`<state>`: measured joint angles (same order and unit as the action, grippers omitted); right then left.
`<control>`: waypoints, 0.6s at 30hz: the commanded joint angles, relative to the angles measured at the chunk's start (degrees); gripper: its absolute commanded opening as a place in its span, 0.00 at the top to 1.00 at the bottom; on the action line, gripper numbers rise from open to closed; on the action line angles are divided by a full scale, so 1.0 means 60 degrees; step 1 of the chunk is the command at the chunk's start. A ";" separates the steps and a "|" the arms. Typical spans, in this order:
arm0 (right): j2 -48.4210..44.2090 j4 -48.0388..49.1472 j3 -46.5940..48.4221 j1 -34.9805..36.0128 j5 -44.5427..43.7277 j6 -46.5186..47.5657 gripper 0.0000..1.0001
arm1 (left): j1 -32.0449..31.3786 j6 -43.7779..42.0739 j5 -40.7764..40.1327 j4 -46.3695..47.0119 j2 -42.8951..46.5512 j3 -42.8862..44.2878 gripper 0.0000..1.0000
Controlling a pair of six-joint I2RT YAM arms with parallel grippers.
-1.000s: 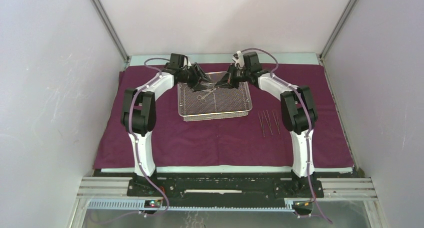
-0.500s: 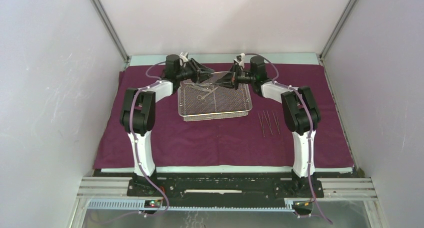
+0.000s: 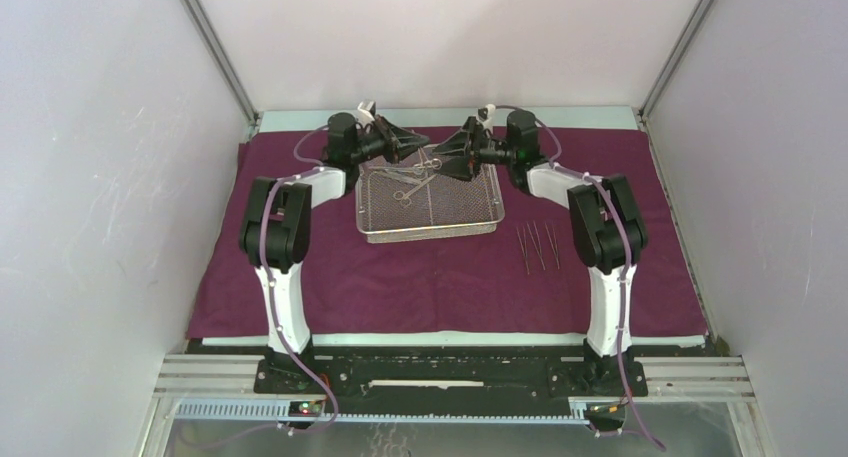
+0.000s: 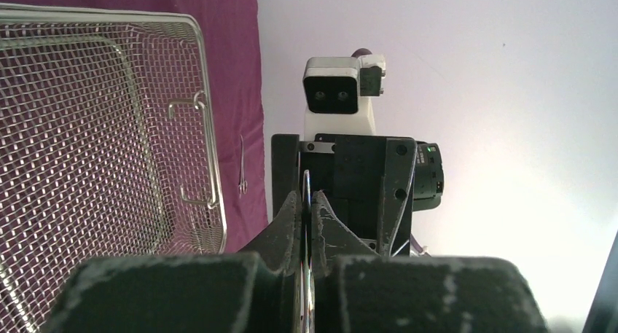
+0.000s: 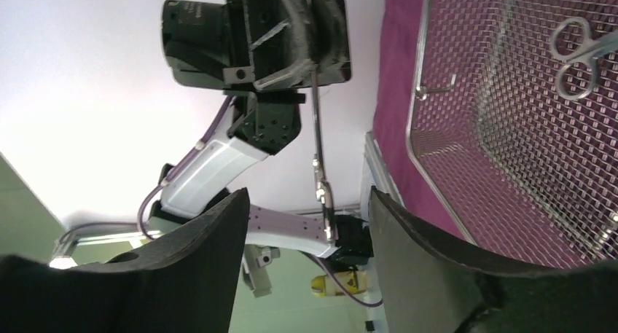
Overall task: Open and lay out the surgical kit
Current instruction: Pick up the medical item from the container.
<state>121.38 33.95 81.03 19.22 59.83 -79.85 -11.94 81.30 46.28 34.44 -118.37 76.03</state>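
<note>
The maroon cloth wrap (image 3: 420, 287) lies spread flat with the silver mesh tray (image 3: 432, 235) on it. Both grippers meet in the air above the tray's far edge. My left gripper (image 3: 416, 154) (image 4: 307, 202) is shut on a thin steel instrument (image 4: 306, 183) (image 5: 318, 151), seen edge-on between its pads. My right gripper (image 3: 447, 157) (image 5: 310, 202) faces it and stands open; the instrument's free end hangs between its fingers without touching them. Scissors (image 3: 405, 192) (image 5: 579, 56) lie inside the tray.
Three thin steel instruments (image 3: 538, 245) lie side by side on the cloth just right of the tray. White enclosure walls stand close behind and to both sides. The tray's wire handle (image 4: 197, 151) juts from its end wall.
My left gripper has closed on the steel instrument and my right gripper has opened off it. Both wrists have drawn slightly back and up above the tray's far edge.
</note>
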 commanded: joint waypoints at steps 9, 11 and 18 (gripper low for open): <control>-0.1961 -0.4525 0.0371 0.0147 -0.1537 0.4095 0.30 | -0.0081 0.0175 0.0327 0.1045 0.0768 -0.0176 1.00; -0.2045 -0.3939 0.0130 0.0163 -0.1290 0.3772 0.35 | -0.0134 0.0233 0.0381 0.1251 0.0770 -0.0215 1.00; -0.2075 -0.3437 -0.0281 0.0255 -0.1136 0.3327 0.53 | -0.0290 0.0302 0.0404 0.1523 0.0870 -0.0327 1.00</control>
<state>111.28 11.29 80.51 20.18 52.62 -59.51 -12.91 82.56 47.22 39.79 -117.21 75.68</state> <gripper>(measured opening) 0.498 0.041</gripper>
